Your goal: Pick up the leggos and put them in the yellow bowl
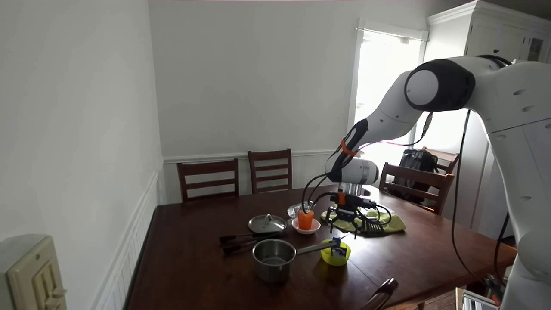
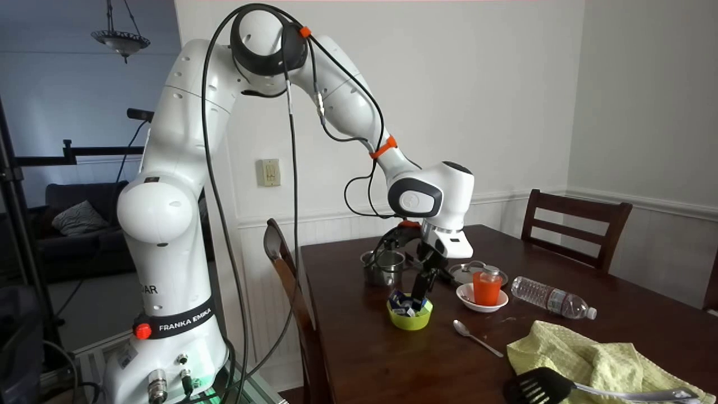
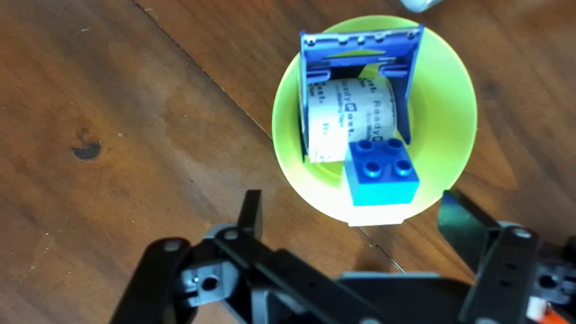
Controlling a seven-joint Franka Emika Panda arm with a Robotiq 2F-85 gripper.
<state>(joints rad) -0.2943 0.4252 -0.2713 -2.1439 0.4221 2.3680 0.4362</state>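
The yellow-green bowl [image 3: 443,103] stands on the dark wooden table; it shows in both exterior views [image 1: 335,259] [image 2: 409,321]. It holds a blue tape dispenser with a white printed roll [image 3: 351,114]. A blue lego brick [image 3: 382,173] with studs up sits at the bowl's near side in the wrist view. A bright white part, overexposed, shows under the brick and overlaps the rim. My gripper [image 3: 351,195] is open and points down at the bowl, with nothing between its fingers. It shows in both exterior views [image 1: 343,232] [image 2: 419,300].
A steel pot [image 1: 273,265] stands beside the bowl, its handle reaching toward the bowl. An orange cup [image 1: 305,220] sits in a small dish. A pot lid [image 1: 260,224], plastic bottle [image 2: 552,297], spoon [image 2: 477,338], yellow cloth [image 2: 594,359] and black spatula [image 2: 541,387] lie around.
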